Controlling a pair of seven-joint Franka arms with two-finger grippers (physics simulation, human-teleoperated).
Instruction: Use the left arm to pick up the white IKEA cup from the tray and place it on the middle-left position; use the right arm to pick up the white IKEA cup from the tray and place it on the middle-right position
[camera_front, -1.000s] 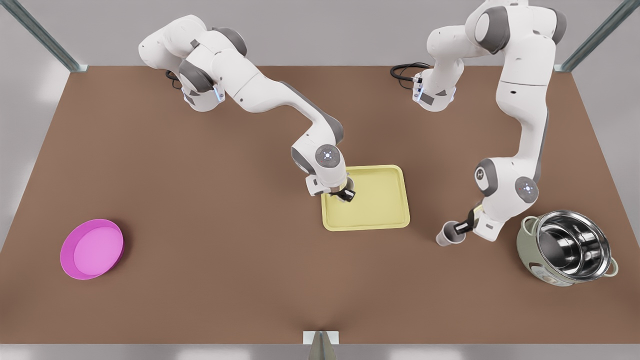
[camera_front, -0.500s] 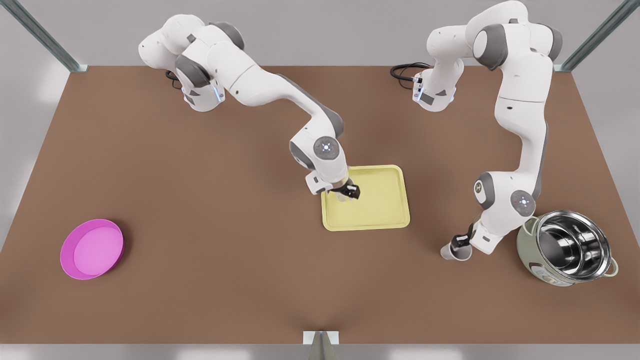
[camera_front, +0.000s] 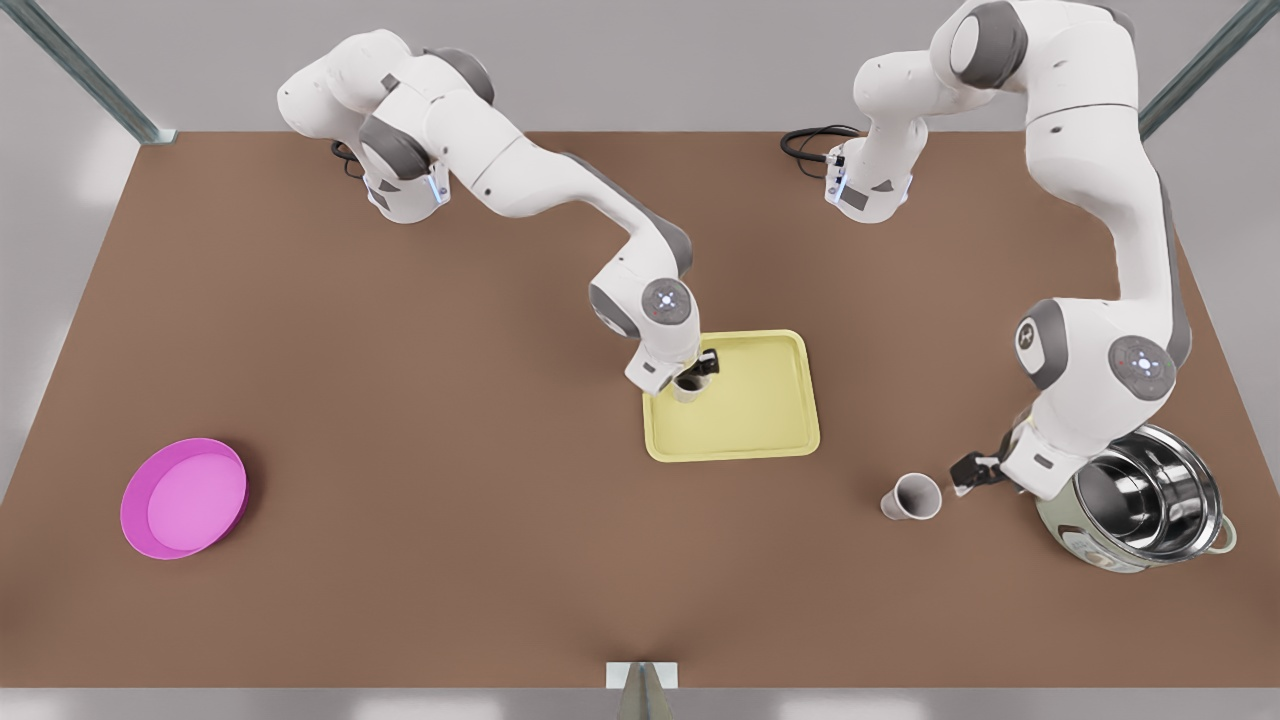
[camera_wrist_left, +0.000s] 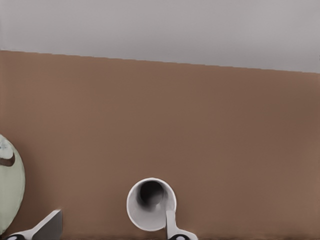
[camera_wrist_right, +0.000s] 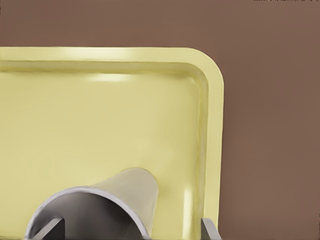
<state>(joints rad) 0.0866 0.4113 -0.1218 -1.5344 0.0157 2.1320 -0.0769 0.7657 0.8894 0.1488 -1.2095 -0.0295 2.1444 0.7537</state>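
Note:
One white cup (camera_front: 910, 497) stands upright on the brown table toward the front view's right, also seen as the cup (camera_wrist_left: 151, 204) in the left wrist view. My left gripper (camera_front: 975, 470) is open just beside it, drawn back toward the pot, with one finger (camera_wrist_left: 170, 224) near the rim. The pale-yellow tray (camera_front: 760, 410) lies at mid-table. A second white cup (camera_front: 688, 385) stands near its left edge. My right gripper (camera_front: 698, 372) is open around that cup (camera_wrist_right: 125, 192), with one finger (camera_wrist_right: 210, 230) clear of its wall, over the tray (camera_wrist_right: 100, 125).
A steel pot in a pale-green cooker body (camera_front: 1150, 500) sits right behind my left gripper, and its green side (camera_wrist_left: 10, 190) is close to the fingers. A round magenta plate (camera_front: 183, 497) lies far off at the front view's left.
My left gripper lowered the cup to the table, let go of it and drew back toward the pot. My right gripper shifted slightly over the tray cup.

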